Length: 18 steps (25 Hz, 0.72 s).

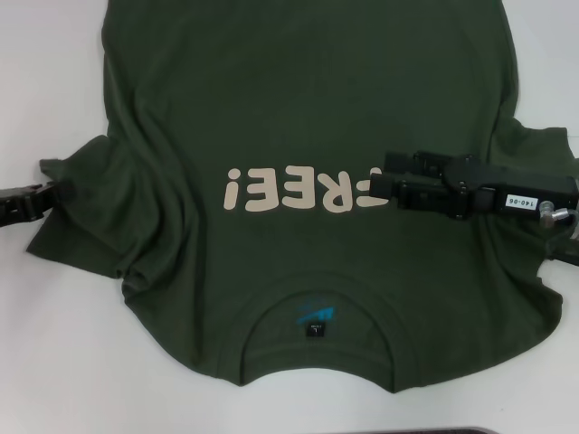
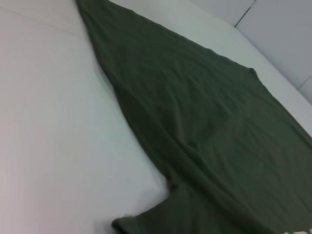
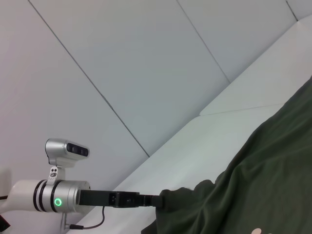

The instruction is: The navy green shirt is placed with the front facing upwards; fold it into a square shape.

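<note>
Table (image 1: 54,362): white surface; it carried the whole garment, with bare margins on both sides.
Navy green shirt (image 1: 298,108): lay front up and spread across the middle of the table, collar toward the robot and hem away; the body was mostly flat, with slack wrinkles toward the robot's left.
Step in hand: judged to be the 1st fold, the sleeves being taken inward; no part of the body had been folded yet.
Next move: judged to call for carrying the left sleeve (image 1: 81,212) over the chest and laying it flat, then matching it on the right side.
Right gripper (image 1: 378,183): hovered over the chest, pointing across the shirt toward the robot's left, its tip over the first letter of the lettering; the arm lay low and near level; its fingers were apart, though how wide could not be told.
Left gripper (image 1: 56,194): reached in low from the table's left edge, its tip at the cuff of the left sleeve; the right wrist view showed it meeting the bunched cloth, apparently pinching the sleeve edge.
Lettering (image 1: 271,190): cream "FREE!", read upside down from the robot's side.
Neck label (image 1: 313,329): small, black, inside the collar, with a blue mark just above it.
</note>
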Motion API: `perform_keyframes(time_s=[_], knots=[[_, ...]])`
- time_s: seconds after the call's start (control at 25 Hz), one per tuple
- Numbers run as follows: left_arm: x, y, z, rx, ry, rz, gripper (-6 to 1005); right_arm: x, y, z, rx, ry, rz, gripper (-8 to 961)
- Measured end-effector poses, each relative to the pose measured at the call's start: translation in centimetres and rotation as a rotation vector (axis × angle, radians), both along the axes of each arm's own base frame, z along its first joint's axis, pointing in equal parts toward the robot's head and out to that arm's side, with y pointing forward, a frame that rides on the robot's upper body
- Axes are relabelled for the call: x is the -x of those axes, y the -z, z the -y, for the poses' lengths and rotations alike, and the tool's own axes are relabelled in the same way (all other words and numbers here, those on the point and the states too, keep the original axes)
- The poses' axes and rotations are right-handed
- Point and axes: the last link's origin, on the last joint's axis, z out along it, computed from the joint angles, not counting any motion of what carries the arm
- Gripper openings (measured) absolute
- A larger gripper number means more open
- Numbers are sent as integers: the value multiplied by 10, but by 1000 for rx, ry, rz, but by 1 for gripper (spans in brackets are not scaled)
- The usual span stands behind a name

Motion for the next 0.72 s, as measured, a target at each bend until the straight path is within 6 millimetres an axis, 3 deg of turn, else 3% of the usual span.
perform_keyframes(time_s=[0.12, 0.72], knots=[[-9, 0, 1, 9, 31, 42, 37, 0, 0, 0, 0, 0, 0, 821], [-64, 9, -1, 68, 202, 269, 41, -1, -2, -1, -12, 7, -5, 820]])
